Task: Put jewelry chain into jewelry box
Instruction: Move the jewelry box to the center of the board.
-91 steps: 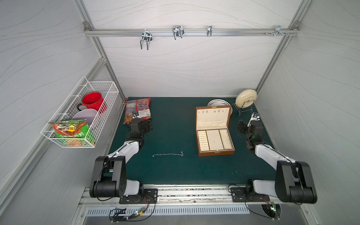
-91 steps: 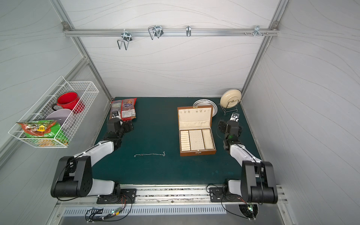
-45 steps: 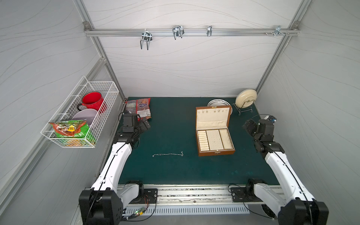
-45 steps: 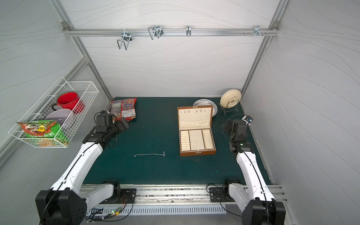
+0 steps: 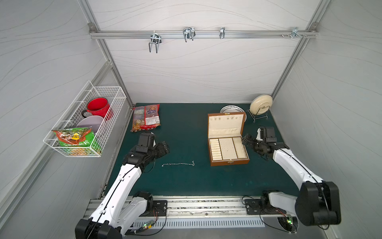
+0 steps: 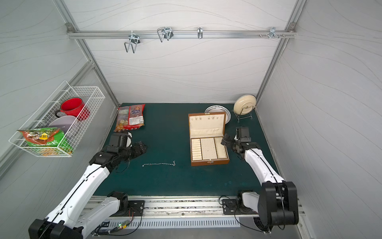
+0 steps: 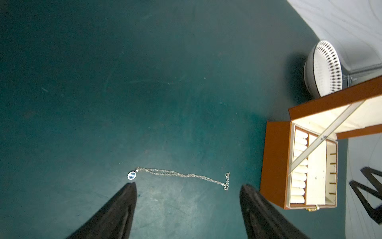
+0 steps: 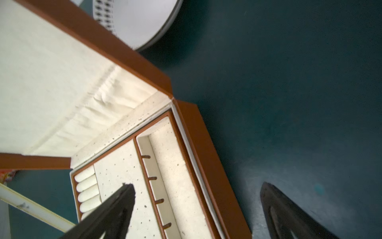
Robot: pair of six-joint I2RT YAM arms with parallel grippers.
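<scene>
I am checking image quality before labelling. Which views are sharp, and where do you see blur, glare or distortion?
In both top views the jewelry chain and jewelry box are sharp, though the wall rails bend from wide-angle distortion. In the left wrist view the chain is crisp; the left gripper fingers are soft. In the right wrist view the cream lining is bright and washed out, and the right gripper fingers are blurred.

Jewelry chain (image 7: 182, 175): thin shiny silver metal with a glossy oval pendant; jewelry box (image 5: 229, 162): smooth brown leather-look outside, matt cream cloth lining. Mat (image 5: 186, 186) is matt dark green, scuffed. Snack bag (image 5: 146, 117) glossy plastic, wall basket (image 5: 91, 153) white-coated wire.
</scene>
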